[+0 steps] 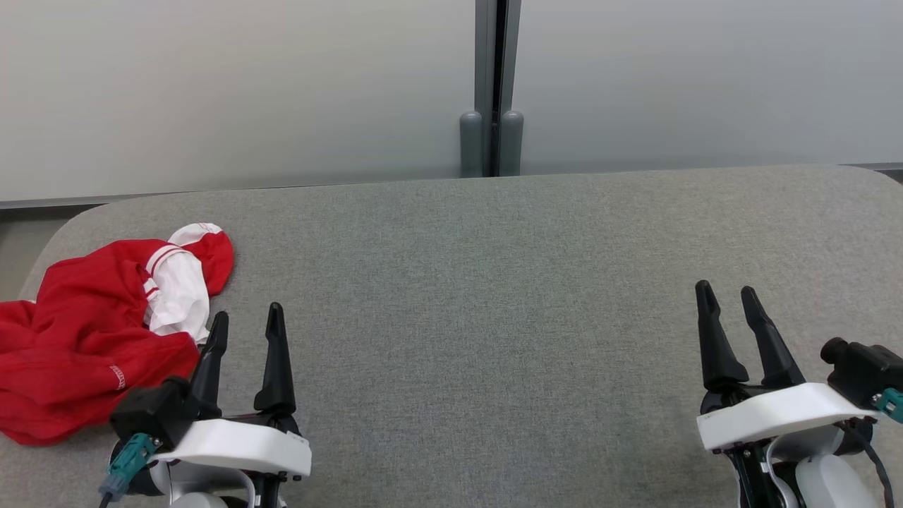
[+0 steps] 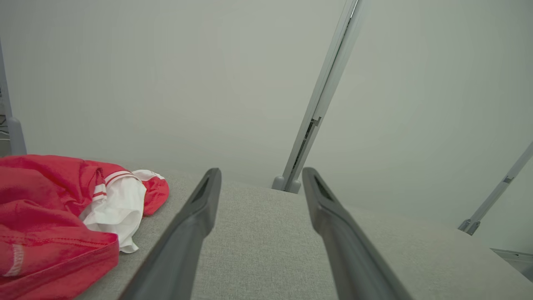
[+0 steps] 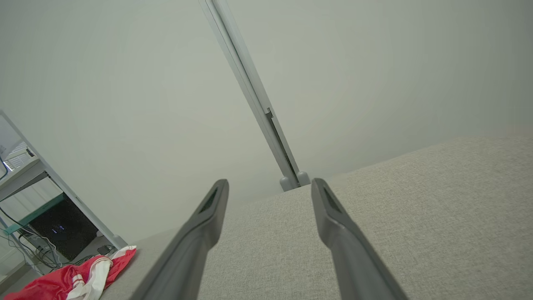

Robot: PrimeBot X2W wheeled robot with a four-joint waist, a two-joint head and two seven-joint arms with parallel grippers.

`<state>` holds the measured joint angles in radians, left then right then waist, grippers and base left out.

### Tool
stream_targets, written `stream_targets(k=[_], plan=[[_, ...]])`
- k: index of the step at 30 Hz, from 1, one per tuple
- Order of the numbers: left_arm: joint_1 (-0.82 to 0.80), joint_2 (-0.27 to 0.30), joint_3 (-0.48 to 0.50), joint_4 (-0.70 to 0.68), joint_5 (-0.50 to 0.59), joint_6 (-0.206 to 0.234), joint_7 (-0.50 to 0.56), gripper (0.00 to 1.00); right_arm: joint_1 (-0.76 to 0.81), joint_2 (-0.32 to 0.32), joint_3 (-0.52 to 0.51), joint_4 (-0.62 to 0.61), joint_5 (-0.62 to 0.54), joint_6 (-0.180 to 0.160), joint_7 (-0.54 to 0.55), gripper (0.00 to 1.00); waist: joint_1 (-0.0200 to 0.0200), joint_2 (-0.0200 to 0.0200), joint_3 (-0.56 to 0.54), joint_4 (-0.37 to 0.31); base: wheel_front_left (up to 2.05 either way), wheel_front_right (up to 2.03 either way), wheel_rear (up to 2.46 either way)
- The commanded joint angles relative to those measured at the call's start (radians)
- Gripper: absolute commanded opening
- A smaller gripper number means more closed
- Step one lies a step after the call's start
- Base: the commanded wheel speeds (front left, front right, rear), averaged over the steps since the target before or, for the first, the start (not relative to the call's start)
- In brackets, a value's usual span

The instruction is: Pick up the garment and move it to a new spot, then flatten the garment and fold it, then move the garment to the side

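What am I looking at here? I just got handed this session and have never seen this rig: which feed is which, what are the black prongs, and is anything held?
The wide picture comes from the robot's head, looking down at a grey table. The black prongs are its two grippers: left gripper at lower left, right gripper at lower right. The other two pictures come from cameras on each wrist, looking along that gripper's own fingers. A crumpled red and white garment lies at the table's left end, just beside the left gripper. Both grippers are open and hold nothing. Behind the table stands a pale partition.
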<state>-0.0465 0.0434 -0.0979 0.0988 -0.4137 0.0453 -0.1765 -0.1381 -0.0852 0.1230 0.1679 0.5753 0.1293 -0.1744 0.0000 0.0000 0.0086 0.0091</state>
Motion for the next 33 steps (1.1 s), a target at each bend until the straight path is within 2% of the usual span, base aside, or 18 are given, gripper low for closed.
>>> stream_targets(k=[1, 33], plan=[[-0.011, 0.006, -0.003, -0.008, 0.029, 0.008, -0.008, 1.00, -0.020, -0.003, 0.003, -0.006, -0.026, 0.002, -0.010, 1.00, 0.0000, 0.0000, 0.000, 0.000, 0.00, 0.00, 0.00], [-0.017, 0.008, -0.037, -0.016, 0.270, 0.044, -0.072, 1.00, -0.043, -0.007, 0.049, 0.018, -0.248, 0.002, -0.076, 1.00, 0.0000, 0.0000, 0.003, -0.001, 0.00, 0.00, 0.00]])
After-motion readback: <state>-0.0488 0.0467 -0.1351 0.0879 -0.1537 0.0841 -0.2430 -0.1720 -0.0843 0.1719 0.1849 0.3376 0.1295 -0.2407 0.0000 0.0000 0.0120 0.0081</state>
